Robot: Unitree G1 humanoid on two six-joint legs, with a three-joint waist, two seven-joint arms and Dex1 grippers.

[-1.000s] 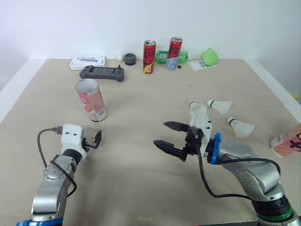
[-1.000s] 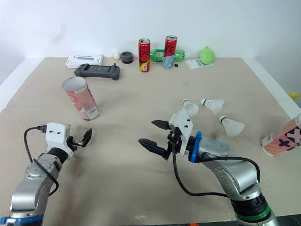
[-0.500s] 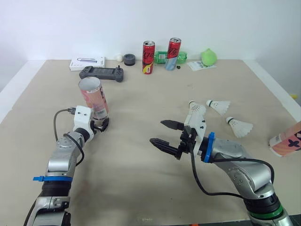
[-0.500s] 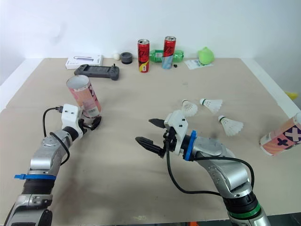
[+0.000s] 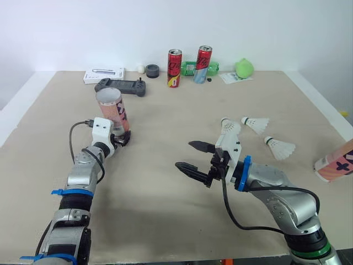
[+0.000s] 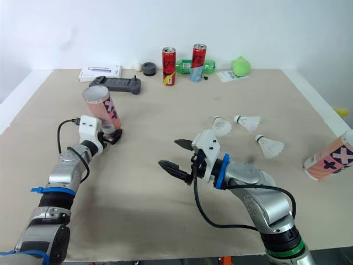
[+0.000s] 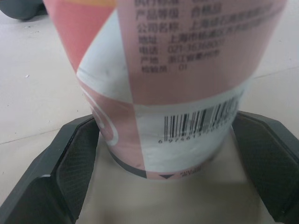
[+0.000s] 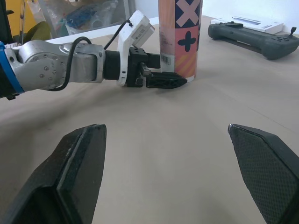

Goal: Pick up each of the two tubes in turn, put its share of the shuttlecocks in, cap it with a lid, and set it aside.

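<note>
A pink and white tube (image 5: 113, 112) stands open-topped on the left of the table. My left gripper (image 5: 117, 141) grips its base, and in the left wrist view both black fingers (image 7: 70, 163) press against the sides of the tube (image 7: 177, 93). My right gripper (image 5: 185, 154) hovers open over the table's middle with nothing between its fingers. Three white shuttlecocks (image 5: 228, 126) (image 5: 257, 123) (image 5: 281, 147) lie to its right. A second pink tube (image 5: 335, 164) leans at the right edge.
Along the back stand two red cans (image 5: 174, 68) (image 5: 203, 63), a green bottle (image 5: 190, 67), a green ball (image 5: 245, 67), a dark round cap (image 5: 151, 70), a black game controller (image 5: 120, 86) and a white box (image 5: 103, 75).
My left gripper has reached forward from the near left to the tube and shut on its base. The tube has shifted slightly right. The right gripper has barely moved.
</note>
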